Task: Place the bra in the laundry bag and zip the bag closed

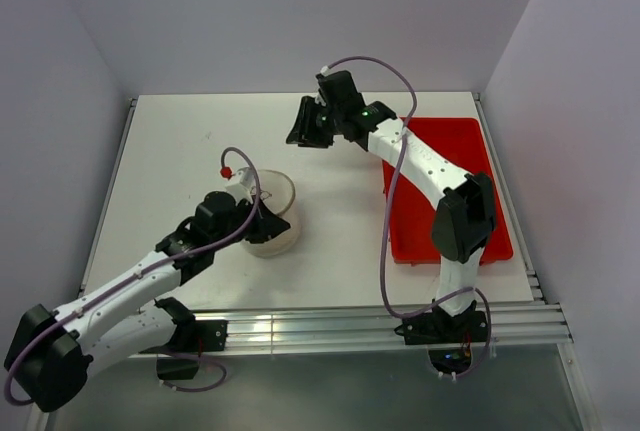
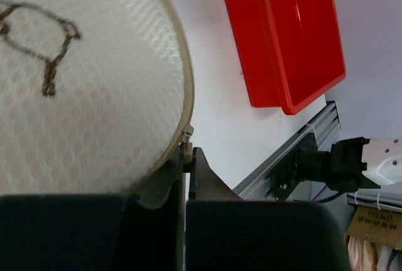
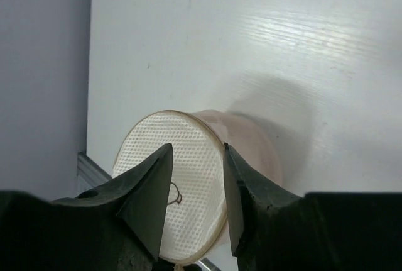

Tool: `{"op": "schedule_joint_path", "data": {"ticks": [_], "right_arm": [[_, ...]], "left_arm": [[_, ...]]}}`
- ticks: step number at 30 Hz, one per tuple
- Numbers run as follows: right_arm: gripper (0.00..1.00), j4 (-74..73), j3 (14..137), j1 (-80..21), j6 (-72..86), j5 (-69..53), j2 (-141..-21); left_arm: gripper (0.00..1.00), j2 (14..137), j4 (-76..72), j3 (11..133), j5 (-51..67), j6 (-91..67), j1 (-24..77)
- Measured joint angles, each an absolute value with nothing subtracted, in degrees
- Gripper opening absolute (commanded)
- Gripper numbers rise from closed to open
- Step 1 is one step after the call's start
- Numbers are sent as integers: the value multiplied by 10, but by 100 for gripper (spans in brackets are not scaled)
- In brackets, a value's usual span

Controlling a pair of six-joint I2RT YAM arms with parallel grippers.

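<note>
Here the left gripper [image 2: 188, 169] is pinched together on the zip pull [image 2: 187, 149] at the rim of the bag [image 1: 279, 191]. The bag sits on the table [image 1: 190, 141], left of the red tray [image 1: 462, 156]. The bra [image 3: 252, 140] shows as a peach tint through the mesh wall. The right gripper [image 3: 198, 153] hangs over the far table, fingers apart and holding nothing, well apart from the bag.
</note>
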State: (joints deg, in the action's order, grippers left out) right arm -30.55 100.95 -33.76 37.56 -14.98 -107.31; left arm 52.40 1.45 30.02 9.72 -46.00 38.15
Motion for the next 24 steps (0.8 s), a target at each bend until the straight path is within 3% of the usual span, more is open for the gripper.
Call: {"op": "schedule_joint_path", "data": {"ticks": [5,16,24], "right_arm": [[50,-321,976,-335,375,-128,-1053],[51,-233,637,-347,488,-164,-809],[52,-130,561,-381,626,-196,-801]], "left_arm": [[0,591,-25,302,97,-464,387],[0,619,-70,322,99,-464,392],[0,619,-77,322,98,-464,408]]}}
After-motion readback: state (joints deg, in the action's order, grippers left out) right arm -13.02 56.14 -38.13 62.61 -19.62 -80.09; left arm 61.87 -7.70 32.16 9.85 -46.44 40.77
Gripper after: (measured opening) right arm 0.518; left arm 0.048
